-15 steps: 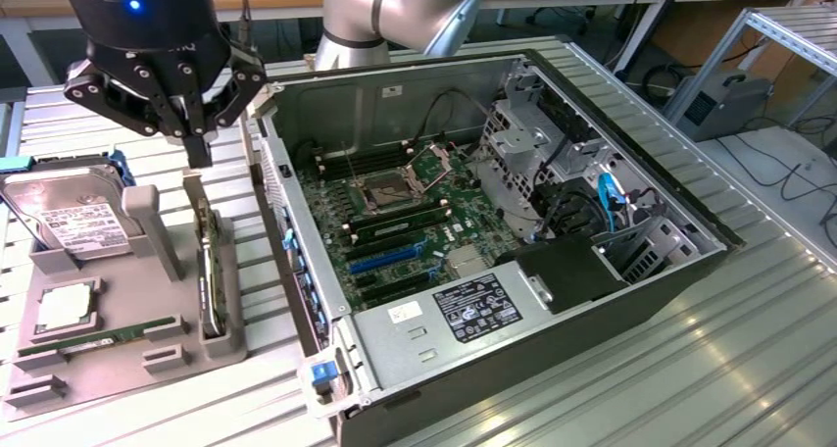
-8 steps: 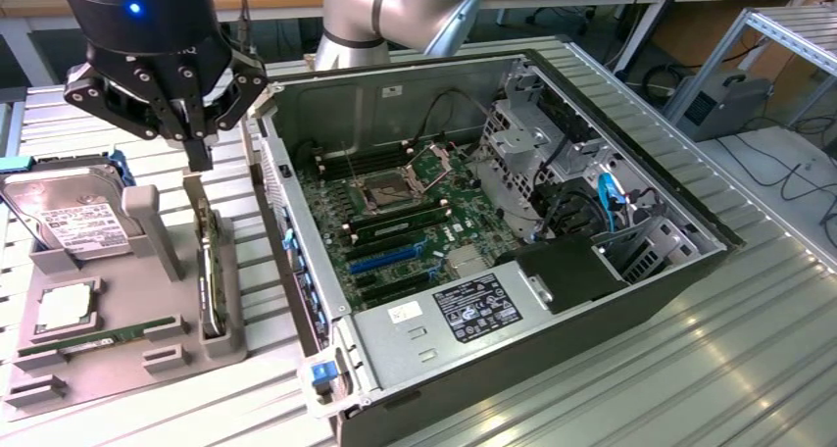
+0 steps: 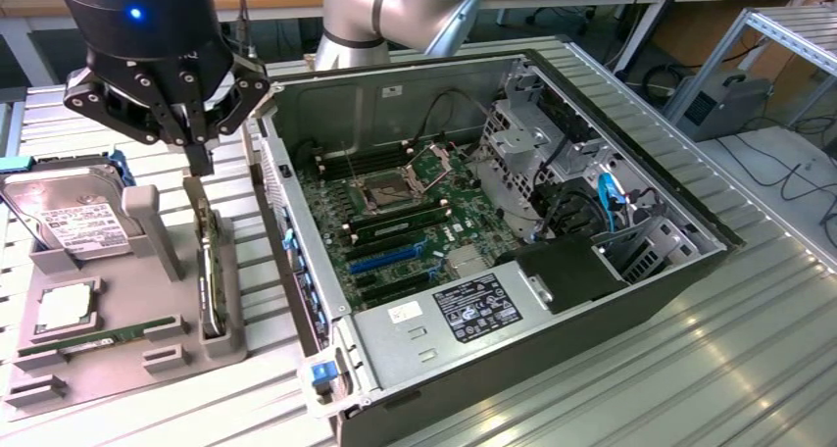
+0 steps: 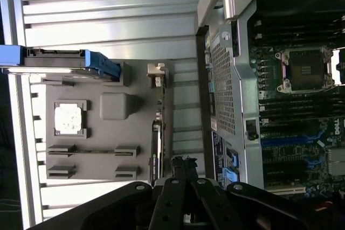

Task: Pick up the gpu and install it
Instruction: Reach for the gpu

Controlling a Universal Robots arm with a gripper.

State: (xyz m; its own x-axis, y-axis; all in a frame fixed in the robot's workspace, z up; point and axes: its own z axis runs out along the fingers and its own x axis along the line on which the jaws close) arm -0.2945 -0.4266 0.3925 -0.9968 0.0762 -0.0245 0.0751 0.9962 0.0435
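**A:** Which step is this?

**B:** The pick-up, by my reading. The gpu (image 3: 206, 271) is not yet installed. It stands on edge in the grey holder (image 3: 124, 364) on the desk (image 3: 732, 369), in the slot along the holder's 3 o'clock side in the exterior view. That puts it just beside the open computer case (image 3: 589, 320).

**A:** And the jaws?

**B:** Closed right down, with no gap between the tips. They hang straight over the card's 12 o'clock end, well above its upper edge. That thin edge is neither nipped between them nor touched.

**A:** Anything else close by?

**B:** The hard drive (image 3: 73, 222) leans at about 10 o'clock from the card, well apart from the tips. The green memory stick (image 3: 98, 334) lies at about 8 o'clock.

**A:** What does the pick-up call for from here?

**B:** In my judgement, a sure pinch on that edge and a straight pull upward. The card sits deep in its slot, so any tilt could jam it against the holder's walls. The case wall at 3 o'clock is close, so there is little room for sideways drift. The blue slots on the motherboard (image 3: 386, 261) lie open inside the case.
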